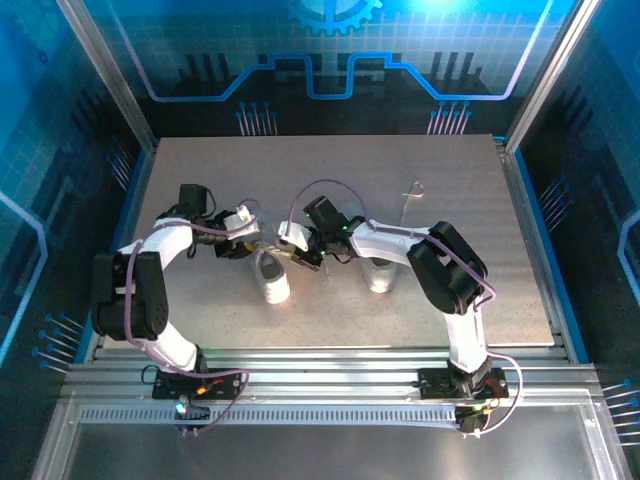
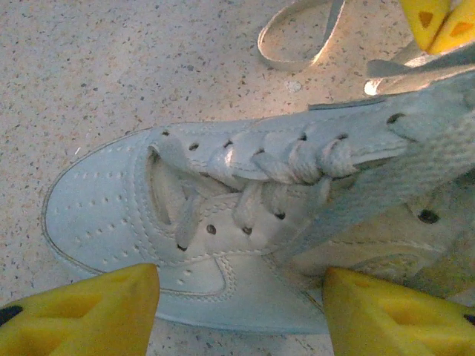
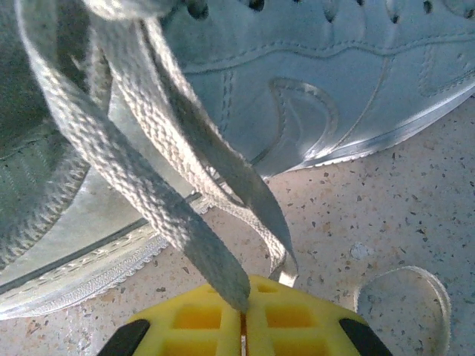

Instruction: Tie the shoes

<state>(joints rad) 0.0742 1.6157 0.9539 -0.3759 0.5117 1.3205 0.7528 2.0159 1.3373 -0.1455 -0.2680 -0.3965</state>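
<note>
Two small white shoes stand mid-table, one (image 1: 272, 280) between my grippers and the other (image 1: 380, 272) to its right. In the left wrist view the nearer shoe (image 2: 111, 200) lies with its toe to the left and its laces threaded loosely. My left gripper (image 2: 241, 297) is open, its yellow fingers (image 2: 96, 311) standing apart along the shoe's near side. My right gripper (image 3: 243, 311) is shut on a flat white lace (image 3: 148, 185) that runs up taut to the shoe (image 3: 334, 89). From above, the left gripper (image 1: 252, 235) and right gripper (image 1: 303, 252) hang close together over that shoe's laced middle.
A loose loop of lace (image 2: 300, 41) lies on the speckled table (image 2: 111, 67) beyond the shoe. The other shoe's lace (image 1: 412, 195) trails toward the back of the table. Metal frame posts and blue walls (image 1: 60, 150) ring the table.
</note>
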